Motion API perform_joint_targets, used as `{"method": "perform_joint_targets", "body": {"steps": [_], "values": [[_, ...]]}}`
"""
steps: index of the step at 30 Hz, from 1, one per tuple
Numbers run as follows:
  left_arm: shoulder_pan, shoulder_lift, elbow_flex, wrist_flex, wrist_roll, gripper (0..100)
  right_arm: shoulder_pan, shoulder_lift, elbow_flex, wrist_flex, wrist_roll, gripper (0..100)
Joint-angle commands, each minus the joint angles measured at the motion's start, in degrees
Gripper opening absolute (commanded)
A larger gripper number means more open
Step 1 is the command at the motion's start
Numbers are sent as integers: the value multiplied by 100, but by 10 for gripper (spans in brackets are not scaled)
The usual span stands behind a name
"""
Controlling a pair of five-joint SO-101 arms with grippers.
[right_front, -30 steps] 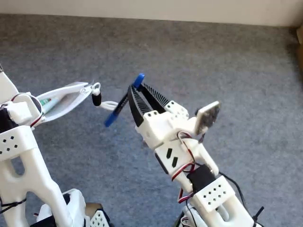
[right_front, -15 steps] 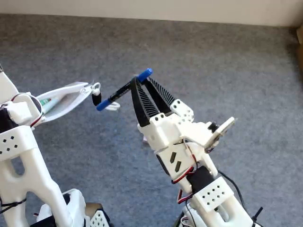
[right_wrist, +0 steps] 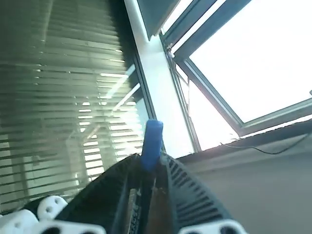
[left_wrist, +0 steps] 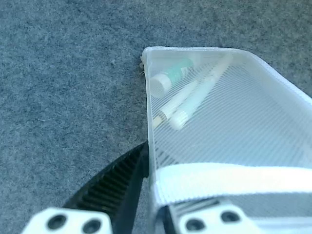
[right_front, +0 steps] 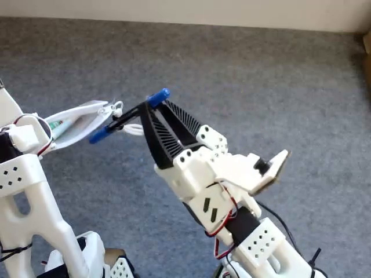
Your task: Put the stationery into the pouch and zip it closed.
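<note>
Insertion was the step in hand. The right gripper (right_front: 149, 106) was clamped tight on the pen (right_front: 123, 119) near its upper blue end. The shaft slanted toward 8 o'clock, and its low tip appeared to sit just outside the lower right rim of the pouch (right_front: 75, 124). The left gripper (left_wrist: 151, 163) was closed on the pouch edge, with the mouth facing 2 o'clock. 1 tube (left_wrist: 170, 78) and white sticks (left_wrist: 197, 95) lay inside. A good finish would likely bring the tip over the mouth, slide the pen along its own axis toward 8 o'clock, clear of the zipper pull (right_front: 116, 106), and release only once most of the shaft was inside.
</note>
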Motion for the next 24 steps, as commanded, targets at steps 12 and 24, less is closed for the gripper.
{"method": "perform_joint_targets", "body": {"steps": [12,24], "values": [[-22,-31,127,-176,-18,8,-725,1868,-1763,-145,1978,5],[-22,-31,154,-246,-9,8,-769,3064,-1789,-708,2822,5]]}}
